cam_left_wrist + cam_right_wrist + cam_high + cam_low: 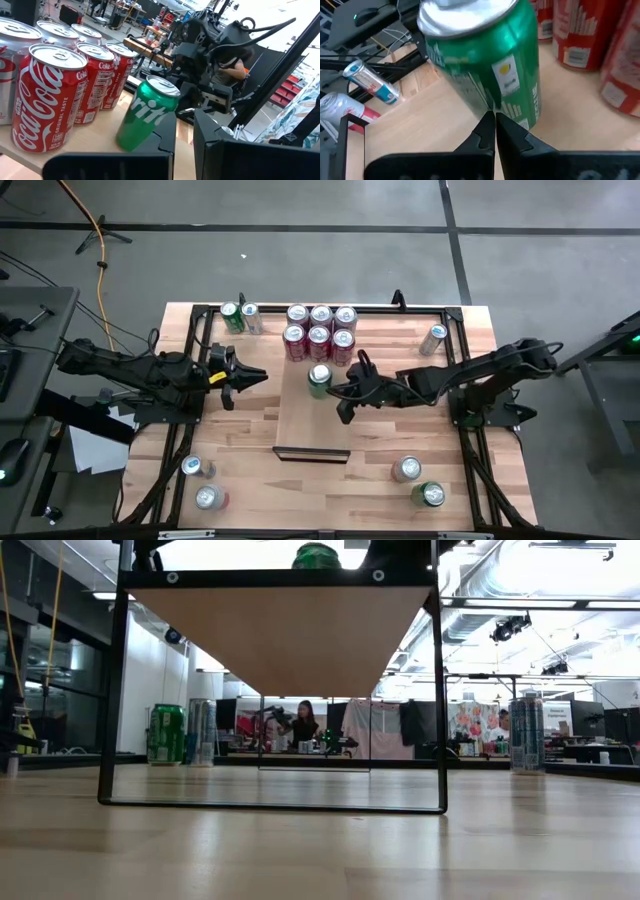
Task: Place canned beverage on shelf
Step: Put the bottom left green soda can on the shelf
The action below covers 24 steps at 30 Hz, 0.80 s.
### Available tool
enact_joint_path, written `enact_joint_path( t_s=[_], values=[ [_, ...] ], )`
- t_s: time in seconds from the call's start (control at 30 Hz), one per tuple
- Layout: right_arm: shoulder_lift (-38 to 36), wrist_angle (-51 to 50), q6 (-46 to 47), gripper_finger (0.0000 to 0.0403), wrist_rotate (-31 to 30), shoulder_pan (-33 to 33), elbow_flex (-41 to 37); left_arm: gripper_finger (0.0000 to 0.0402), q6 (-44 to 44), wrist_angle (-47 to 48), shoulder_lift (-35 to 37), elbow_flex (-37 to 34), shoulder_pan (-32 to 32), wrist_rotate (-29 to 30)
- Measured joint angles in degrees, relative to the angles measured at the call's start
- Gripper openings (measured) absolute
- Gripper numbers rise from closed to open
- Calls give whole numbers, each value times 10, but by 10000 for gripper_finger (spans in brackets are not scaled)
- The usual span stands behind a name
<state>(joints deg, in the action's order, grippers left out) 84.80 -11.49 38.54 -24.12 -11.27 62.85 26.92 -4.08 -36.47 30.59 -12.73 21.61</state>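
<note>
Shelf (pixel 300 415) carries three red Coca-Cola cans (pixel 319 332) and three silver cans at its far end, green Sprite can (pixel 319 378) upright just before them. I see right gripper (pixel 345 393) beside the Sprite, jaws closed, empty. Left gripper (pixel 252 376) waits left, jaws closed.

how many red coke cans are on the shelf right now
3 red cans stand in front of three silver ones at the far end of the shelf. A green can stands just in front of them. None seems hidden from above.
</note>
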Motion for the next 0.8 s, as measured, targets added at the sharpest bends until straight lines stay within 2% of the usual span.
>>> enact_joint_path(
  t_s=[0.37, 0.8],
  values=[
    [70, 88, -28, 0, 20, 26, 0, 1, 16, 30, 0, 0, 0, 0],
    [67, 106, -41, 0, 21, 66, 0, 1, 15, 33, 0, 0, 0, 0]
  ],
)
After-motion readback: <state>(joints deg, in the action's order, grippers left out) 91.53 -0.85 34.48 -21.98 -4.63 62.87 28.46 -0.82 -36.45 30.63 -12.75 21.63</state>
